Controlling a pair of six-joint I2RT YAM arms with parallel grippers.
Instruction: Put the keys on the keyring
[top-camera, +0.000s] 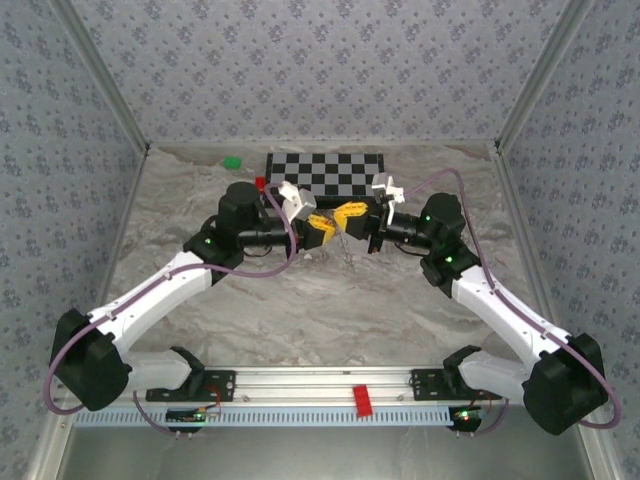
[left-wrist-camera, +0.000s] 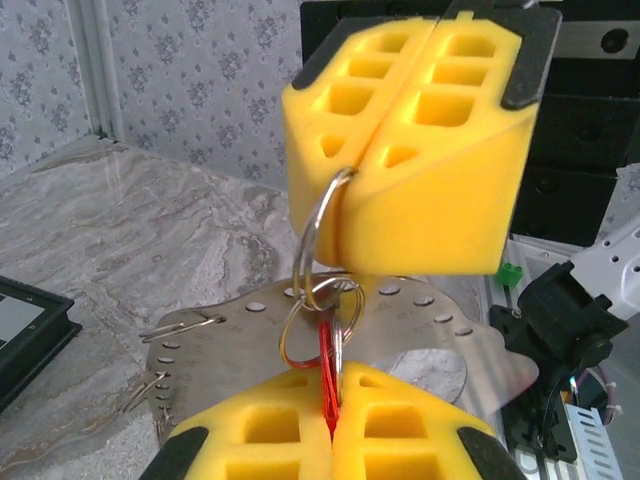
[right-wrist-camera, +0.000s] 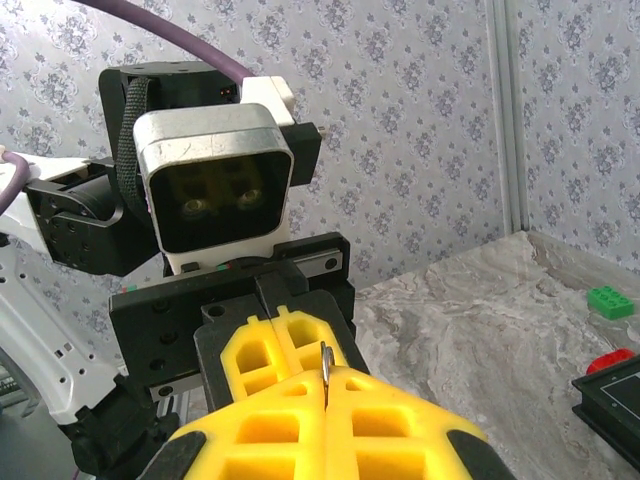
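Both claws meet in the air over the middle of the tabletop (top-camera: 330, 300), a little toward its far edge and just in front of the chessboard (top-camera: 325, 170). The left gripper (left-wrist-camera: 335, 400) has its yellow foam pads pressed together, pinching the red key (left-wrist-camera: 327, 375) edge-on so that a thin red strip rises from the seam. Facing it, almost touching, the right gripper (left-wrist-camera: 372, 165) is also clamped tight, with the keyring (left-wrist-camera: 305, 235) gripped in the seam and hanging down as a metal loop. Two smaller rings (left-wrist-camera: 320, 310) dangle from that loop and overlap the top of the key. From the right wrist, the right gripper (right-wrist-camera: 325, 400) shows a thin metal edge poking out between its closed pads. A green block (top-camera: 232, 161) sits near the far edge, well apart.
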